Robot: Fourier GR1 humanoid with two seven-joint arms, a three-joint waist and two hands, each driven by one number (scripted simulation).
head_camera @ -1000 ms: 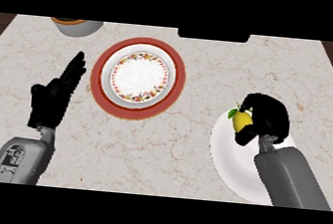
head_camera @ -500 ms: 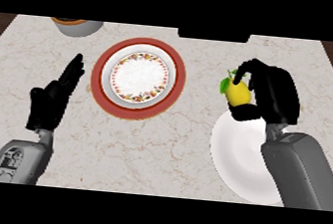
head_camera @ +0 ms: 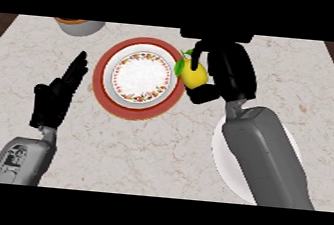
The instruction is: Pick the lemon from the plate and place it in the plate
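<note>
Marble-patterned table carries two plates and a bowl. The right hand has its black fingers curled round the lemon, which shows yellow with a green leaf at its top. The lemon is held above the table at the right rim of the red plate, so that it just overlaps that rim in the head view; whether it touches the plate cannot be told. On the red plate lies a smaller white plate with a flowered border round its edge.

The right forearm runs from the lower right of the view up toward the hand and covers much of a plain white plate, which lies on the table at the lower right, well apart from the red plate. Only the left edge of that white plate and a strip on its right side show past the arm.

The left hand rests at the left of the view, fingers straight and apart from everything, pointing up and slightly to the right, beside the red plate without touching it.

A grey bowl with an orange rim and a dark inside stands at the far edge of the table, at the upper left, partly cut off by the view's top.
</note>
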